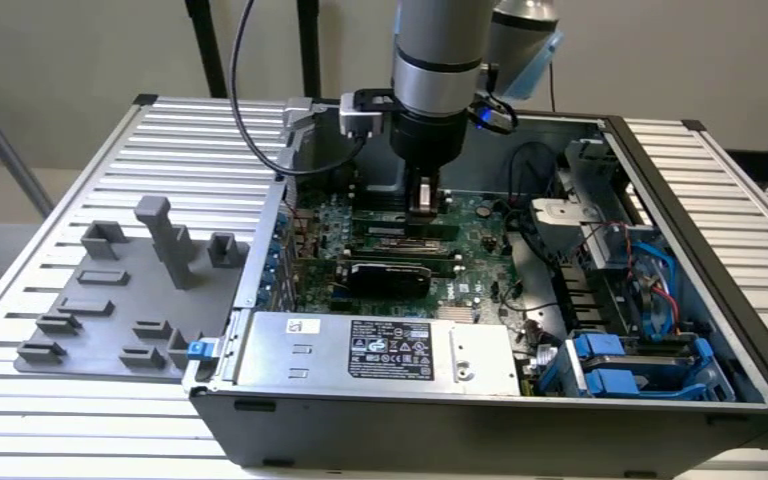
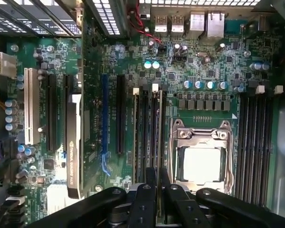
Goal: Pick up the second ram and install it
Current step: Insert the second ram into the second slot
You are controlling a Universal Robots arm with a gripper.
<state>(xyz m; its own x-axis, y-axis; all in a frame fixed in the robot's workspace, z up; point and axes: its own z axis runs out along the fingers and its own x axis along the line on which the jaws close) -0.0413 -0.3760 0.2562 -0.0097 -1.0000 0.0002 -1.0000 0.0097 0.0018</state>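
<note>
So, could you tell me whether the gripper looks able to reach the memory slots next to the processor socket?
Probably yes. The gripper hangs directly over the memory slots inside the open case, with a memory module held in its fingers. The graphics card and the processor socket lie to either side.

Looking straight down on the green motherboard (image 2: 213, 71), with the black gripper (image 2: 157, 178) hanging over one end of a group of long memory slots (image 2: 149, 133) with white clips. Just beside these slots, a CPU socket (image 2: 202, 161) with its metal frame, and beyond it more dark slots (image 2: 256, 142) near the board's edge. On the other side, a black graphics card (image 2: 75, 142) standing in its slot.
</note>
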